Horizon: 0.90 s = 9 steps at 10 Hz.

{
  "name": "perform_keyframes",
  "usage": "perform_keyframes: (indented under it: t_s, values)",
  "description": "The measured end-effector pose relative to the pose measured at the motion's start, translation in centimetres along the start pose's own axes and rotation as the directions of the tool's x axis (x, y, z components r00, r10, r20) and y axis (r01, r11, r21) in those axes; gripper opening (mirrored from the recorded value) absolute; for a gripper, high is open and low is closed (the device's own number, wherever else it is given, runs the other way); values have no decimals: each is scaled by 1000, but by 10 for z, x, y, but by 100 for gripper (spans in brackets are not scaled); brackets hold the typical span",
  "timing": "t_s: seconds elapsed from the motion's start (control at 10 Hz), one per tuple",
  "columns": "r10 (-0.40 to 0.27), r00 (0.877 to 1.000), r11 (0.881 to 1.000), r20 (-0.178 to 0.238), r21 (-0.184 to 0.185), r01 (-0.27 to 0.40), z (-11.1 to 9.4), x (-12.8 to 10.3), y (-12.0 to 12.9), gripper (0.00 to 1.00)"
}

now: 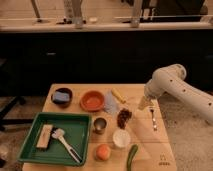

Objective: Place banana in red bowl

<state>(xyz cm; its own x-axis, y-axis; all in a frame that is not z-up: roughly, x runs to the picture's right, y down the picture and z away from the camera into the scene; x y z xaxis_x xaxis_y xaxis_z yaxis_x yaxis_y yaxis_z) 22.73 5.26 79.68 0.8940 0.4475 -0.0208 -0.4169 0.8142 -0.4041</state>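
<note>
Where the light wooden counter (150, 150) comes nearest the camera, a long green cucumber-shaped piece (132, 156) lies at its front edge, with a round orange fruit (103, 152) just to its left. Behind them stands a small white cup (120, 138). The front left of the counter carries a rectangular green plastic tray (31, 139), which holds a tan block (44, 136) and a white-headed utensil with a dark handle (65, 143) lying diagonally.

Further back, a small metal cup (100, 124) stands just right of the tray, and a dark reddish clump (123, 118) sits beside it. A silver fork (153, 119) lies well to the right, pointing away from the camera.

The tool (143, 103), at the end of the white arm (175, 87) reaching in from the right, hangs over the right half of the counter, between the clump and the fork. How far open it is cannot be told, but it has hold of nothing.

In the far row a pale blue crumpled piece (110, 103) lies beside the round orange-red bowl (93, 100), and a small dark bowl with blue contents (62, 96) sits at the left. The small pale-yellow banana (118, 95) lies on the counter behind the blue piece, right of the red bowl and outside it, apart from the tool.
</note>
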Motion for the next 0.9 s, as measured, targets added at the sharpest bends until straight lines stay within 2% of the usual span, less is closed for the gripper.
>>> perform_keyframes:
  t_s: [0.5, 0.9]
  values:
    - [17, 1000, 999, -11, -35, -17, 40, -2, 2, 80]
    - [4, 1000, 999, -15, -50, -5, 67, -12, 3, 80]
